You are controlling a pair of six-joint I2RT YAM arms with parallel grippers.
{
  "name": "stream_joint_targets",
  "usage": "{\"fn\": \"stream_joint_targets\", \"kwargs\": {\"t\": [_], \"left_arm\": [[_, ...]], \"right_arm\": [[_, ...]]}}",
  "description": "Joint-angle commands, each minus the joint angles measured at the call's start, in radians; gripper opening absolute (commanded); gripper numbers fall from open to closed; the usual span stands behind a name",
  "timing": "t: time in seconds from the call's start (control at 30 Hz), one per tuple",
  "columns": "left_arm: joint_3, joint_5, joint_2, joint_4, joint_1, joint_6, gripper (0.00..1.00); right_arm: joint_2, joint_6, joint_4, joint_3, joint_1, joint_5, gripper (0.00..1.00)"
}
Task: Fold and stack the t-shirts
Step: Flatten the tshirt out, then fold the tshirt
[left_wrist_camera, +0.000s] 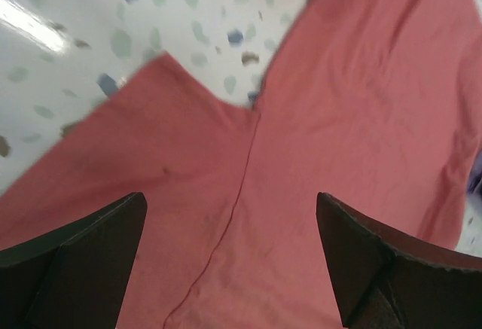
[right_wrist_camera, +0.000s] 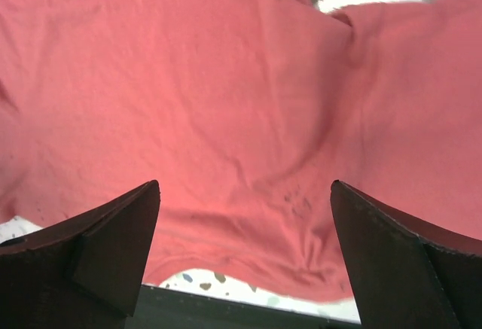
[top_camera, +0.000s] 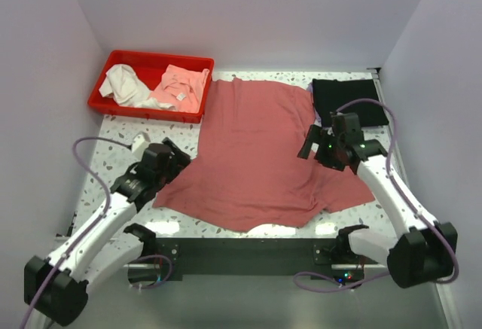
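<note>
Across the middle of the desk (top_camera: 120, 129) lies the rose-red t-shirt (top_camera: 256, 156), spread nearly flat with some soft wrinkles, its neckline close to the desk's front edge. The left end effector (top_camera: 169, 159) hangs over the shirt's left edge, above the sleeve. In the left wrist view its jaws stand wide apart with nothing between them, and the sleeve seam and armpit notch lie below the gap. The right end effector (top_camera: 312, 144) hangs over the shirt's right side, and its jaws are also spread wide and empty – only red cloth shows beneath them, with the neckline and a strip of speckled desk on the near side. Beyond it, in the far right corner, sits the black t-shirt (top_camera: 350, 99), folded to a rectangle just beside the red shirt's far corner. At far left a red bin (top_camera: 147, 111) holds a white cloth (top_camera: 124, 84) and a pink cloth (top_camera: 184, 84).
</note>
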Motion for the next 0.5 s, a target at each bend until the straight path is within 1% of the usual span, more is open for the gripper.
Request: {"fn": "stream_joint_targets", "kwargs": {"t": [0.0,0.03,0.07,0.1,0.17,0.2,0.27,0.4,0.47], "left_arm": [[-0.056,0.090,0.083,0.185,-0.117,0.071,1.00],[-0.069,0.087,0.096,0.208,-0.179,0.040,1.00],[-0.084,0.093,0.110,0.219,-0.191,0.031,1.00],[-0.113,0.110,0.139,0.228,-0.196,0.020,1.00],[-0.144,0.127,0.162,0.250,-0.196,-0.009,1.00],[-0.185,0.128,0.177,0.269,-0.196,-0.012,1.00],[-0.217,0.127,0.188,0.302,-0.194,-0.032,1.00],[-0.250,0.069,0.226,0.271,-0.182,-0.054,1.00],[-0.256,0.068,0.240,0.268,-0.143,-0.045,1.00]], "right_arm": [[0.142,-0.019,0.167,0.024,0.090,0.058,0.99],[0.185,-0.014,0.170,0.034,0.122,0.088,0.99],[0.245,-0.008,0.179,0.038,0.165,0.114,0.99],[0.274,0.004,0.192,0.034,0.176,0.111,0.99],[0.310,0.021,0.236,-0.004,0.185,0.094,0.99],[0.339,0.027,0.244,-0.017,0.186,0.093,0.99],[0.353,0.033,0.250,-0.041,0.200,0.093,0.99],[0.363,0.042,0.253,-0.130,0.254,0.054,0.99],[0.353,0.050,0.250,-0.158,0.292,0.043,0.99]]}}
